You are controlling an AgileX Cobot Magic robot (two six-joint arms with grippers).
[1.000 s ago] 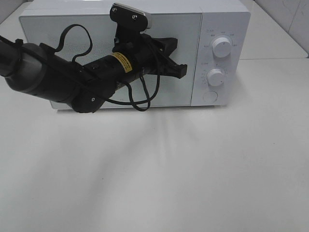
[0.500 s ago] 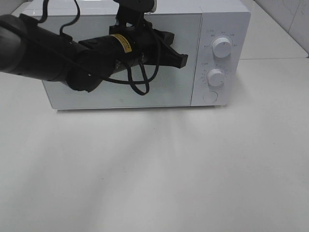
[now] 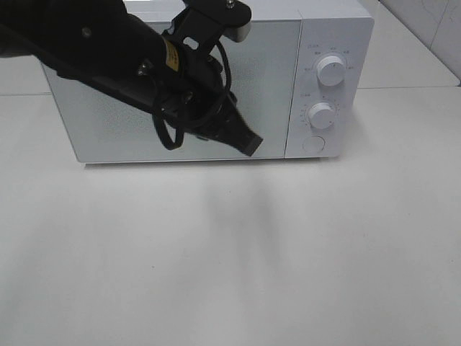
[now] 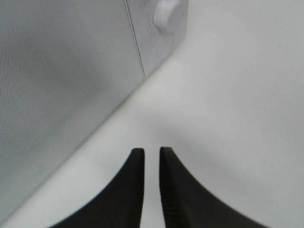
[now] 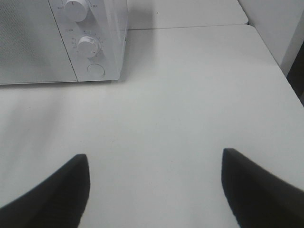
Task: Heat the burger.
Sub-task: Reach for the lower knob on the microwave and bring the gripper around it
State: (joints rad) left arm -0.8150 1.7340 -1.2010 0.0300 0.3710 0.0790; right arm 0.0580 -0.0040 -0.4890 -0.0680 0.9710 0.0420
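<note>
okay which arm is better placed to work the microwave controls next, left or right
Left, probably. Its tool hangs in front of the microwave door, near the round button and two knobs. The right tool sits open over bare table, farther off.

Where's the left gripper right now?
In the exterior high view, the left gripper hangs before the white microwave's closed door, low near its right edge, just left of the round button.

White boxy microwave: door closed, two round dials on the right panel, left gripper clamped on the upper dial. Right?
Not quite. The white boxy microwave has its door closed and two round white dials on the right panel, but the left gripper is not on the upper dial. In the exterior high view it hangs in front of the lower door, empty, fingers slightly apart in the left wrist view.
</note>
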